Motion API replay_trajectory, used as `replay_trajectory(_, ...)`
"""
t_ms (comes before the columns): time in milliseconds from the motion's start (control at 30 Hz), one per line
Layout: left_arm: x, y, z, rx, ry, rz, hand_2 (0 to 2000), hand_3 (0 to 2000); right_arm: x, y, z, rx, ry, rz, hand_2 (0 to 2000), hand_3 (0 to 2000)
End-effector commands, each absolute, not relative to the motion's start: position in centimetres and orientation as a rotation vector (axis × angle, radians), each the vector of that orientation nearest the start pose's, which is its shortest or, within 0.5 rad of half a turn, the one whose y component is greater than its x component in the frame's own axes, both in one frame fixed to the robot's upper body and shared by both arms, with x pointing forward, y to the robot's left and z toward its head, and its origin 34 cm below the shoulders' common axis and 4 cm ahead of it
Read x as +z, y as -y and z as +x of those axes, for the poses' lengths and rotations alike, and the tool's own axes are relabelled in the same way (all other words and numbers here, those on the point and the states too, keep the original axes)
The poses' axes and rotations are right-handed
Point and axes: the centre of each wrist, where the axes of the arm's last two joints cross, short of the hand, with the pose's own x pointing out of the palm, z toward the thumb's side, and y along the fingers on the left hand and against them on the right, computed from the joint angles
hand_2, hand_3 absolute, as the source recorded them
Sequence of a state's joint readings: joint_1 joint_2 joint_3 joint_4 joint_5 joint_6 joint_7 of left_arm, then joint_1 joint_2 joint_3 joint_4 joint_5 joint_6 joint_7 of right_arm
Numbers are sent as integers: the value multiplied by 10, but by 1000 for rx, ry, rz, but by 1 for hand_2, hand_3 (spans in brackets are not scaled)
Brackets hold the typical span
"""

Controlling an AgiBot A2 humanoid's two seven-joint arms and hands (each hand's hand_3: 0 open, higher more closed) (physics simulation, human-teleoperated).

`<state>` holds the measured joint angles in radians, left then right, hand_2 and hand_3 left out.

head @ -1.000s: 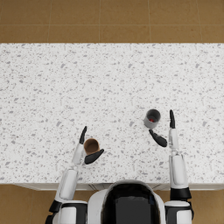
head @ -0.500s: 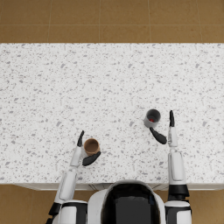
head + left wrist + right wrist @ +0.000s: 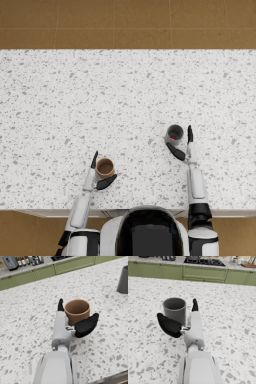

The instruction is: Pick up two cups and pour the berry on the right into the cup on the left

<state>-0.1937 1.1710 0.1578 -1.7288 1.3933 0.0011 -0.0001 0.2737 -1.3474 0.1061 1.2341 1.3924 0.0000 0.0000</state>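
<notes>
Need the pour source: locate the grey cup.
In the head view the grey cup stands on the countertop right of centre, beside the open right hand.

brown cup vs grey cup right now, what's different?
Colour: the brown cup is tan, the grey cup dark grey. Contents: the grey cup shows something red inside in the head view; the brown cup looks empty. Side: the brown cup sits by the left hand, the grey cup by the right hand. Both stand upright on the counter.

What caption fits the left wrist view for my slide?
Left hand cradles the brown cylindrical paper cup on the speckled white stone counter; grey cup stands apart.
</notes>
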Motion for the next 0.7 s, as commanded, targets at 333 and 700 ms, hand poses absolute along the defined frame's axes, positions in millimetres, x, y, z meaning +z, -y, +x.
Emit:
replay_trajectory(333,91,-217,176,-1780,-188,75,0,0,76,218,317,1591,-157,97,0,0)
replay_trajectory(700,73,-210,183,-1776,-214,7,0,0,77,208,328,1591,-158,111,0,0)
